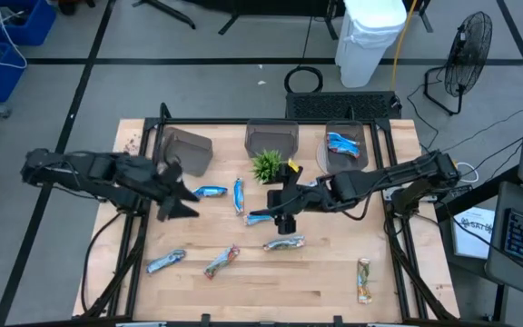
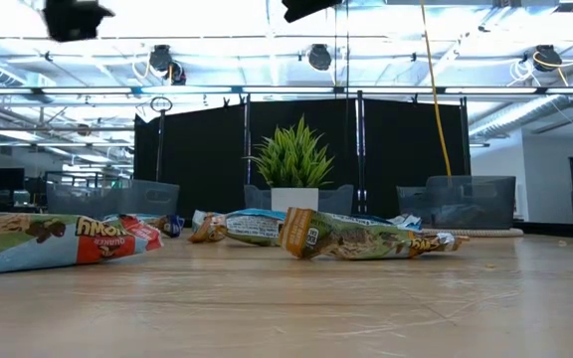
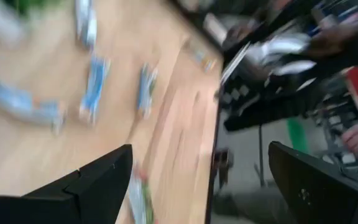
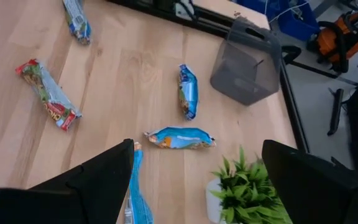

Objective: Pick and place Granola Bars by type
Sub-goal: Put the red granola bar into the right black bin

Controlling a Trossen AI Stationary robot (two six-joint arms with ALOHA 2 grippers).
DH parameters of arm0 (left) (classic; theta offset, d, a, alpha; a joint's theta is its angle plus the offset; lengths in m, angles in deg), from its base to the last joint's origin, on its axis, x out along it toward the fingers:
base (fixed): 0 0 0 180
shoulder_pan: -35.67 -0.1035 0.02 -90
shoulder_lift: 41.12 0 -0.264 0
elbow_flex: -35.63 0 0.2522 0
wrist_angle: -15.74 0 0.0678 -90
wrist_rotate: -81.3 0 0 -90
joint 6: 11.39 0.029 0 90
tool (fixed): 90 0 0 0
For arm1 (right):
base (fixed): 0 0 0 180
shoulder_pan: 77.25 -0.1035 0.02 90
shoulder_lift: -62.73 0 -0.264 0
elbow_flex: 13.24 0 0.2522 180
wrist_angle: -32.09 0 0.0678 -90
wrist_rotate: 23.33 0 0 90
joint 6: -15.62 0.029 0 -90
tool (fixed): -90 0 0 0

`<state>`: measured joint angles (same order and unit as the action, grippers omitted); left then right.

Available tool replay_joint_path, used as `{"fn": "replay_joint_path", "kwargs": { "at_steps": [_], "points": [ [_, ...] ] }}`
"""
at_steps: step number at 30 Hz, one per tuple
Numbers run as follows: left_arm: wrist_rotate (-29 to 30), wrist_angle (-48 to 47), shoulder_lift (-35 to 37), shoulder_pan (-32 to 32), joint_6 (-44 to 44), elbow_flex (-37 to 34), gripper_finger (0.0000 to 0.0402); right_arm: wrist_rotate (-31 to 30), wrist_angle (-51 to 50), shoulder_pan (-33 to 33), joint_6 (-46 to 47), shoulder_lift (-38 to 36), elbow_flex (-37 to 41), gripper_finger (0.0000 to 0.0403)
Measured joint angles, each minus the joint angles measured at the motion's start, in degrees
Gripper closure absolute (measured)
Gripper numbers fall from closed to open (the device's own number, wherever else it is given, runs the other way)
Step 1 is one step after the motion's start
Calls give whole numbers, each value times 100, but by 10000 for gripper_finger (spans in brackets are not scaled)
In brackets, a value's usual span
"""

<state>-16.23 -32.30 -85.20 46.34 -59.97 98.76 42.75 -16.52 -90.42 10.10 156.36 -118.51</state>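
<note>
Several wrapped bars lie flat on the wooden table. Two blue ones (image 1: 210,192) (image 1: 239,195) lie near the plant, and a third blue bar (image 1: 260,218) is beside my right gripper (image 1: 278,216). A silvery bar (image 1: 284,242), a blue-silver bar (image 1: 166,262), a tan-green bar with red (image 1: 221,262) and a tan bar (image 1: 364,280) lie nearer the near edge. More blue bars (image 1: 343,143) sit in the far right bin. My right gripper (image 4: 197,180) is open above the table, the third blue bar (image 4: 133,196) beside one finger. My left gripper (image 1: 182,196) (image 3: 201,180) is open, left of the blue bars.
Three grey bins stand along the far edge: left (image 1: 189,150), middle (image 1: 271,138), right (image 1: 359,136). A small green potted plant (image 1: 266,165) stands in front of the middle bin, close to my right arm. Bare wood lies toward the near right (image 1: 316,282).
</note>
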Motion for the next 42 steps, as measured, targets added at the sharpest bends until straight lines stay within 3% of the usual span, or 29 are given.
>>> {"fn": "replay_joint_path", "kwargs": {
  "at_steps": [8,14,23,28,34,42],
  "points": [
    [548,-376,-961,882,-1027,0,27,-9,-33,217,139,-270,0,57],
    [552,-666,-1954,1284,-1799,0,28,8,-76,344,265,-364,0,57],
    [558,-488,-3280,1537,-2694,0,28,17,-55,345,-264,-366,0,57],
    [457,126,-3884,1718,-3257,0,28,157,-60,347,32,-366,0,57],
    [459,1325,-4412,1918,-3213,0,28,321,-61,345,56,-366,0,57],
    [520,1842,-4916,2065,-3098,-2,28,319,-57,345,22,-366,0,57]
  ]
}}
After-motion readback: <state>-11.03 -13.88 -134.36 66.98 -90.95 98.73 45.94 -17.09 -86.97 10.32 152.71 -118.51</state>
